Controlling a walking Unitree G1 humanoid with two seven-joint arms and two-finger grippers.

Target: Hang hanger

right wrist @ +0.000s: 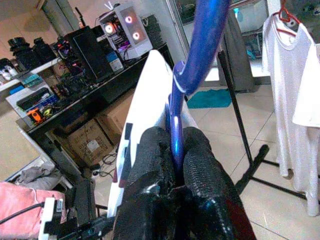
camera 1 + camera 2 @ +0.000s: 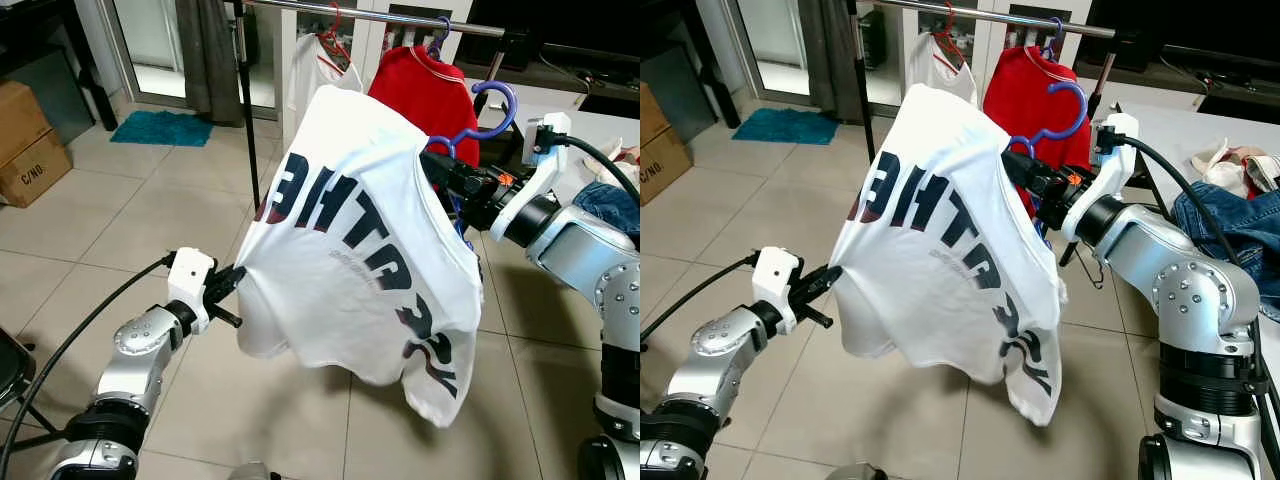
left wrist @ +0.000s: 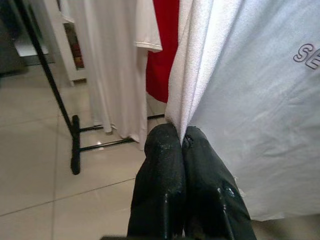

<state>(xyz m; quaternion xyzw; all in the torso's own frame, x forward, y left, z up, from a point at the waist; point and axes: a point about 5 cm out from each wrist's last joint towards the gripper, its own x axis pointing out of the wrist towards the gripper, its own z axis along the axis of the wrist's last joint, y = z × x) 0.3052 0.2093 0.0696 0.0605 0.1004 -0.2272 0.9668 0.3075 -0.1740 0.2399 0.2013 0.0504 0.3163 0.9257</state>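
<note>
A white T-shirt [image 2: 350, 250] with dark lettering hangs on a blue hanger [image 2: 492, 112], held in the air in front of the clothes rail [image 2: 400, 18]. My right gripper [image 2: 440, 168] is shut on the blue hanger [image 1: 176, 135] just below its hook. The hook sits lower than the rail, in front of the red shirt [image 2: 425, 90]. My left gripper [image 2: 235, 278] is shut on the T-shirt's side edge [image 3: 177, 115], pulling it out to the left.
On the rail hang a red shirt on a blue hanger and a white shirt [image 2: 310, 70] on a red hanger. The rail's black upright [image 2: 246, 110] stands left of them. Cardboard boxes [image 2: 28, 140] and a teal mat [image 2: 160, 128] lie at the left. Clothes [image 2: 1230, 205] are piled at the right.
</note>
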